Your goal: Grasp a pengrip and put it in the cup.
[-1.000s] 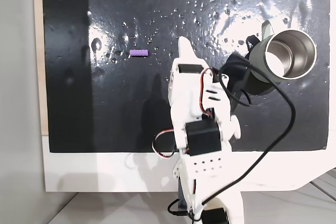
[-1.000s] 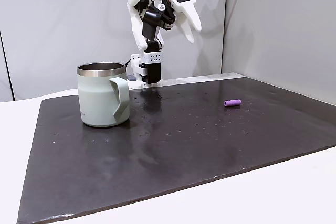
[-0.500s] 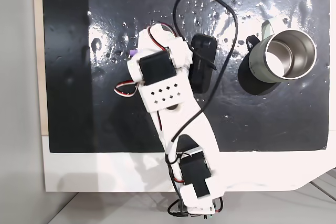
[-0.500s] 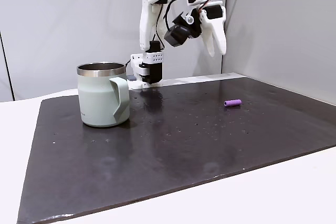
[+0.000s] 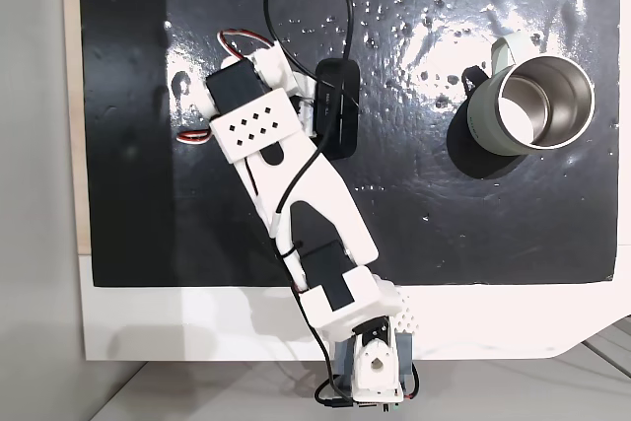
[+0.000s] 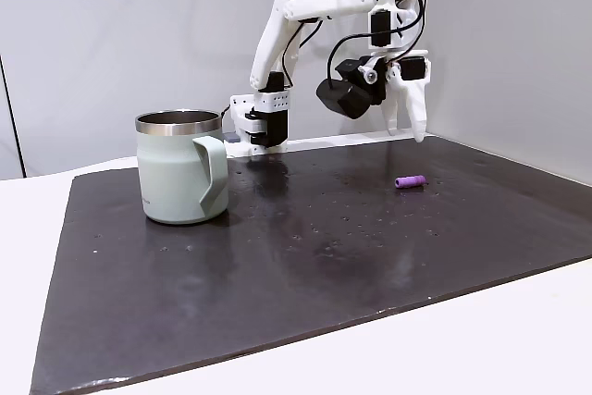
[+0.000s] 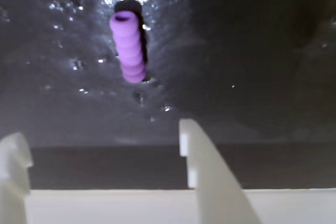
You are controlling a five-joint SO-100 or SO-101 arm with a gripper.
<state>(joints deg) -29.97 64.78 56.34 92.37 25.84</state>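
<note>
Dark matting covers the table (image 6: pixel 277 265); the cup (image 6: pixel 180 168) stands well apart from the pengrip (image 6: pixel 410 181), which lies untouched mid-mat. Jaws (image 7: pixel 100 140), open and empty, have come down from high over mid-mat to hover by the pengrip, so descent comes next.

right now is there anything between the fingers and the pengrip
Nothing solid: in the wrist view, bare wet black mat fills the stretch between the open gripper and the purple pengrip, which lies untouched ahead of the fingers.

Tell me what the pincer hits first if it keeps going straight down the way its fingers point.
Probably the black mat, just short of the purple pengrip. The open pincer hangs above and behind the pengrip, fingers pointing down; depth is unclear, so contact with the pengrip itself is possible.
</note>
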